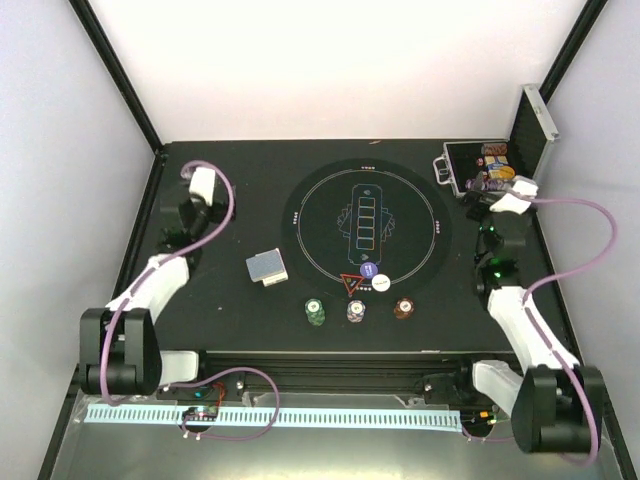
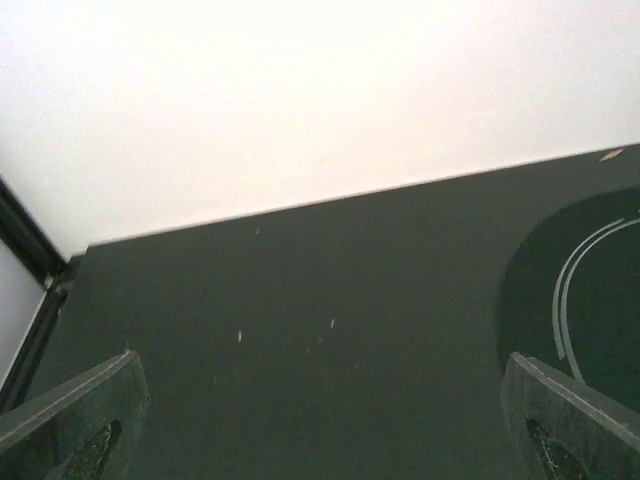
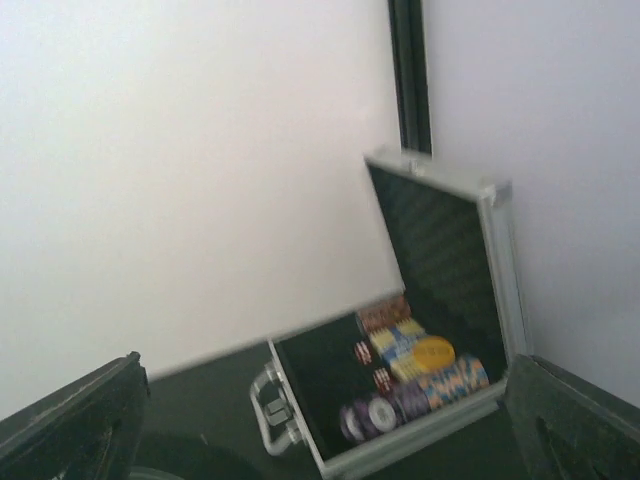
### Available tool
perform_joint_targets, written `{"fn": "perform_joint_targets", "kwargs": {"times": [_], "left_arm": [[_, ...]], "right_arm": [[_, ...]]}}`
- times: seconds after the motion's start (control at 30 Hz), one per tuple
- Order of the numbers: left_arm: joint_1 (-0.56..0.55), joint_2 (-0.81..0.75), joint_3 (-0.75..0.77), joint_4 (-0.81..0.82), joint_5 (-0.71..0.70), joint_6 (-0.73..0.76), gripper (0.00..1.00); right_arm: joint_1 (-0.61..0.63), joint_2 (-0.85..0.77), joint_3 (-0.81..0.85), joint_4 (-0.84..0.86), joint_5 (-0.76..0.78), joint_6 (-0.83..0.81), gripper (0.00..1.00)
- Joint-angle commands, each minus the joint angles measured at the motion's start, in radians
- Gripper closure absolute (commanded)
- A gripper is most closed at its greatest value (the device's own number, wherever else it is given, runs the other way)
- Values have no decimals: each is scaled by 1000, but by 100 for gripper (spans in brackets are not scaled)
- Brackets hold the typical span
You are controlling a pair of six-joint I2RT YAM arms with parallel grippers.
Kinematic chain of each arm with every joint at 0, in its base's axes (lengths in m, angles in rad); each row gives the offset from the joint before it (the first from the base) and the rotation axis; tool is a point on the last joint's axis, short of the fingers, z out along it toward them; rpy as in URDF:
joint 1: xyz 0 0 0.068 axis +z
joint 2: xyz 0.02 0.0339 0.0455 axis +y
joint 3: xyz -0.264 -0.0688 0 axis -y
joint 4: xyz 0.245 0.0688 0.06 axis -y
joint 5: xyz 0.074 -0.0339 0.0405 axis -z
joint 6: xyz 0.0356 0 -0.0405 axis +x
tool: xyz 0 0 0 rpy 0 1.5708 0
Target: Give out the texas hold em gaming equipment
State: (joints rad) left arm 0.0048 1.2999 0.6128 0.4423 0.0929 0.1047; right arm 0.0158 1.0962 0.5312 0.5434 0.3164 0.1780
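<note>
1. The left gripper [image 2: 320,370] is spread wide with nothing between its fingers. Its wrist view shows only bare bench [image 1: 230,315], the back wall and an arc of the round mat [image 1: 367,215] at the right.
2. The right gripper [image 3: 325,368] is spread just as wide and empty. It faces the open silver-edged case [image 3: 420,370] in the far right corner, which is not part of what is to be dealt out.
3. The deck of cards [image 1: 267,267] lies grey-blue back up on the bench, just off the mat's left edge and a little skewed to the bench edges. Its sides look close to equal from above, so I cannot name a long axis with confidence.
4. The relation that matters is that the deck sits toward the near side and to the right of the left gripper, which points the other way, at the back wall. By my reading the left arm is clearly the nearer one, but it must draw back and turn down before it can reach the deck.
5. The green chip [image 1: 316,313], purple chip [image 1: 355,310] and brown chip [image 1: 404,307] stand in a row at the mat's near rim, between the two arms.
6. The red triangle [image 1: 352,284], blue disc [image 1: 368,269] and white disc [image 1: 381,283] cluster just behind that row, on the mat.
7. The brown chip is the one nearest the right arm, yet it is well apart from the right gripper, toward the near side and to its left
</note>
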Motion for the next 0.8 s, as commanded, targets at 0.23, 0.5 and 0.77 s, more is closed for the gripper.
{"fn": "perform_joint_targets", "kwargs": {"times": [0.23,0.5,0.77], "left_arm": [[88,-93,466,-889,309,104,1],[102,-102,479,-1013,367,128,1],[108,-90,497,-1066,365,138,1]], "right_arm": [[25,-122,246,-644,-303,263,0],[544,190,470,-1074,-143,303,0],[810,443,540,-1171,-146,527,10]]}}
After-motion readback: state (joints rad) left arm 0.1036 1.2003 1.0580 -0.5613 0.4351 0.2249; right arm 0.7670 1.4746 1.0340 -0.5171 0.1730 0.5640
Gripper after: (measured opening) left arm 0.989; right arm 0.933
